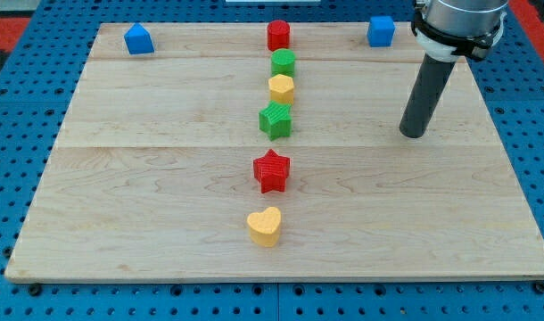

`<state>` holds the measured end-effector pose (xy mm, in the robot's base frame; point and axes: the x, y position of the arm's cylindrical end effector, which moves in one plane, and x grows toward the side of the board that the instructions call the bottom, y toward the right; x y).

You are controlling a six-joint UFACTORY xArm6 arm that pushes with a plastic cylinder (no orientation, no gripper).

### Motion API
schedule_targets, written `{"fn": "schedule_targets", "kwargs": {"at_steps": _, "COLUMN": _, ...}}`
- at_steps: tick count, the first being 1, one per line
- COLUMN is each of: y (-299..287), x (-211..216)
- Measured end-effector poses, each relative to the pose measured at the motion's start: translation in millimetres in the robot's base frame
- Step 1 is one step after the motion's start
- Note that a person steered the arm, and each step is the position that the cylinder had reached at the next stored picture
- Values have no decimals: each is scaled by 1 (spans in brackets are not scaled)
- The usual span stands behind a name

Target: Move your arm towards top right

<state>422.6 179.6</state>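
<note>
My tip (pixel 414 134) rests on the wooden board (pixel 165 196) in its right part, well to the right of the column of blocks and below the blue cube (pixel 381 30) at the view's top right. It touches no block. Down the middle run a red cylinder (pixel 278 36), a green cylinder (pixel 284 63), a yellow hexagonal block (pixel 282 88), a green star-like block (pixel 276 120), a red star (pixel 272 170) and a yellow heart (pixel 265 226). A blue house-shaped block (pixel 139 39) sits at the top left.
The board lies on a blue perforated table (pixel 13 125). The arm's grey body (pixel 459 22) hangs over the board's top right corner.
</note>
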Motion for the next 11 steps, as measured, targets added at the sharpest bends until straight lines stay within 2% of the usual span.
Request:
{"fn": "schedule_targets", "kwargs": {"at_steps": 6, "y": 3, "x": -1}}
{"fn": "schedule_targets", "kwargs": {"at_steps": 10, "y": 4, "x": -19}}
{"fn": "schedule_targets", "kwargs": {"at_steps": 11, "y": 8, "x": -45}}
